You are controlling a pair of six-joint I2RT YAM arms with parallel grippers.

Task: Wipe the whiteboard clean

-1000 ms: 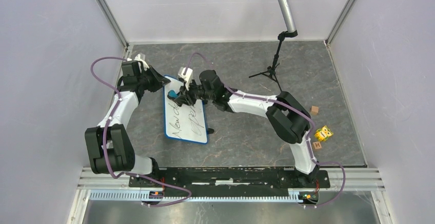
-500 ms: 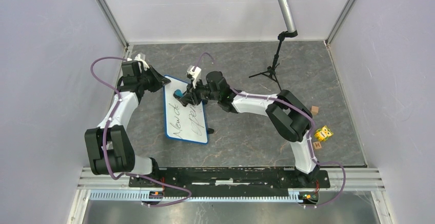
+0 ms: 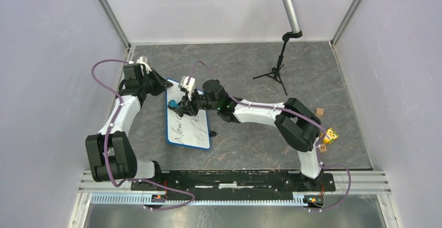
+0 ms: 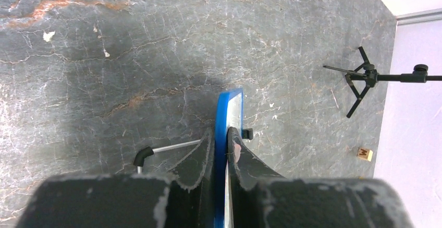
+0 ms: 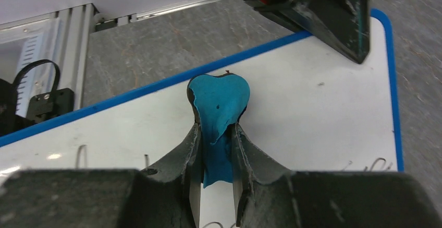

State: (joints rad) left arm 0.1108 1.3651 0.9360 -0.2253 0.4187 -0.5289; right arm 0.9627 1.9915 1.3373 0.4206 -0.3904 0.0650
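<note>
**Blue-rimmed board, black writing on its face**

The whiteboard [image 3: 190,132] stands propped at a slant on the grey stone tabletop [image 3: 250,71], left of centre, between the two arms. Its black handwriting begins "New"; the second line cannot be read. The left jaws are clamped on the board's far blue rim. The right jaws pinch a blue eraser [image 5: 219,100] over the white face near that far end.
</note>
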